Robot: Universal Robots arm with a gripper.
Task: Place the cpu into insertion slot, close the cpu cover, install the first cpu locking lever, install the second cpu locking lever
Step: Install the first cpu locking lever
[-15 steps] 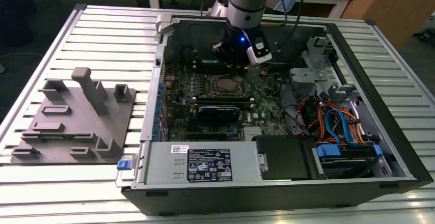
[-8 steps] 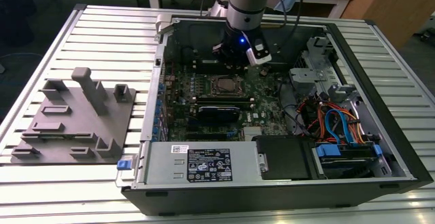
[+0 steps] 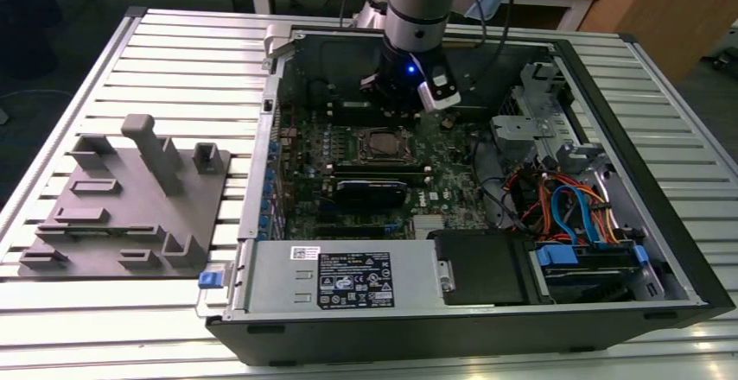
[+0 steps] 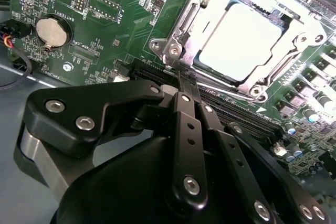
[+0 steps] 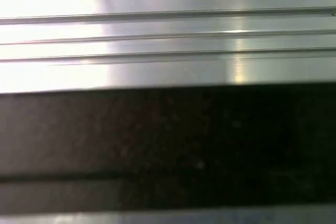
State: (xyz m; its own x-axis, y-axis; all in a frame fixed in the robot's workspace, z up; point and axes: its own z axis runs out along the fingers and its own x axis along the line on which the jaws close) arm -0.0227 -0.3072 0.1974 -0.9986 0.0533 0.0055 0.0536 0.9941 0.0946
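Black end effector (image 4: pixel 185 85) beside silvery cpu (image 4: pixel 242 43).

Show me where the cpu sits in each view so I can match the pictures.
Exterior view: the cpu lies in the socket at the middle of the motherboard, just below the gripper.
Second wrist view: the cpu is the bright square inside the cpu cover.
First wrist view: no cpu to place.
Shared landmark: the cpu cover.

Glare whitens the cpu (image 4: pixel 242 43); the first wrist view is blurred.
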